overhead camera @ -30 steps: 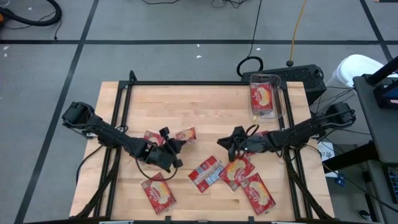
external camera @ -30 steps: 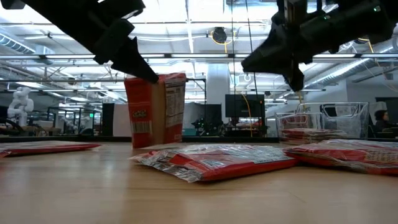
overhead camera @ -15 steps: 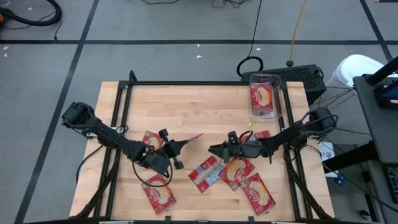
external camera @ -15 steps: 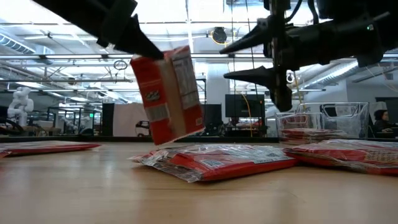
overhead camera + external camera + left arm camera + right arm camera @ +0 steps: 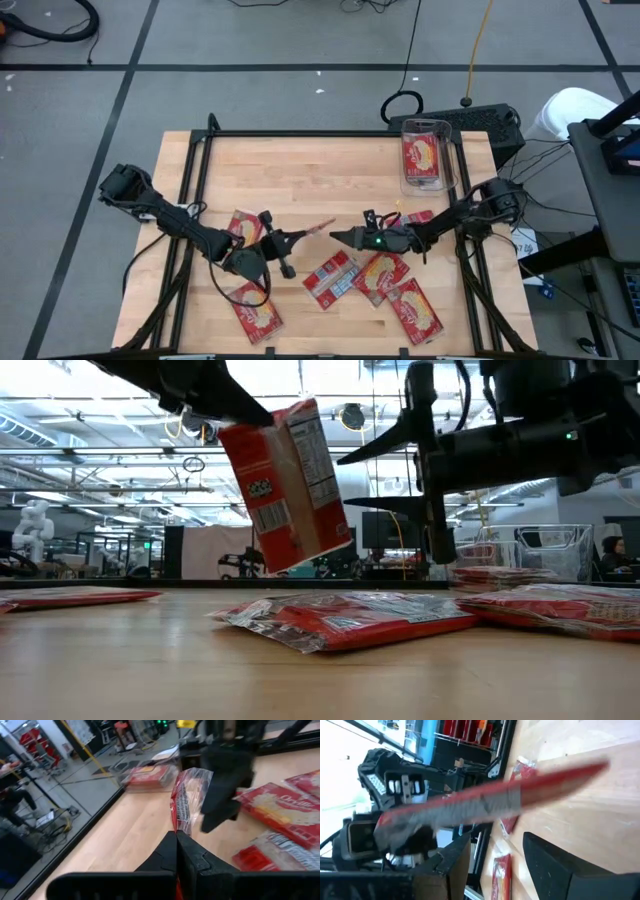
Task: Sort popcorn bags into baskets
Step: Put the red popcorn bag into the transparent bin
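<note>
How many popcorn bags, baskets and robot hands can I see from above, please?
Popcorn bags: 8 (1 in the left hand, 1 showing in the basket, 6 on the table)
Baskets: 1
Hands: 2, counting the right hand
Total: 11

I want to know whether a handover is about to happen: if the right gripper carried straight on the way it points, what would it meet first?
Most likely the popcorn bag that the shut left gripper holds up off the table. The right gripper, open, points right at its free end, though depth leaves the gap uncertain.
</note>
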`<action>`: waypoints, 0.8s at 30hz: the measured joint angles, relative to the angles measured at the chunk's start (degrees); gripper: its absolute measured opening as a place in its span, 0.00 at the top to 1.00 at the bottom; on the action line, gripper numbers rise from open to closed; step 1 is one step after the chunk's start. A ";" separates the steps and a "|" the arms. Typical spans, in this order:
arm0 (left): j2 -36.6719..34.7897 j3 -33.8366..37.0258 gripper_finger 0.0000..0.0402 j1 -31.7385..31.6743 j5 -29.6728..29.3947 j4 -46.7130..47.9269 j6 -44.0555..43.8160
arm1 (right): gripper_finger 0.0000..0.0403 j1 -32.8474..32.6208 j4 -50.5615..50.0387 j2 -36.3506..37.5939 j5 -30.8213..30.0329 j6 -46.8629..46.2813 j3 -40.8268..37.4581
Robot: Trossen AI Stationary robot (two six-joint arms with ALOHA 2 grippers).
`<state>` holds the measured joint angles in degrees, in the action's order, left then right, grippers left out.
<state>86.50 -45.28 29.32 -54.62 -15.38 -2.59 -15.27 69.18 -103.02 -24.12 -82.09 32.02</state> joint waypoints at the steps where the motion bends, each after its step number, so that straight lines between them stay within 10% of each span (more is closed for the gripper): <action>1: 0.00 0.00 1.00 0.30 0.16 -0.43 0.44 | 0.56 0.31 -0.43 0.00 0.01 -0.11 0.32; 24: 10.45 -0.02 1.00 1.45 8.42 -4.75 4.28 | 0.56 2.89 -10.69 0.00 6.99 -0.77 3.12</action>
<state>96.95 -45.30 30.76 -46.19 -20.13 1.69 -12.38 58.49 -103.02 -17.13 -82.87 35.14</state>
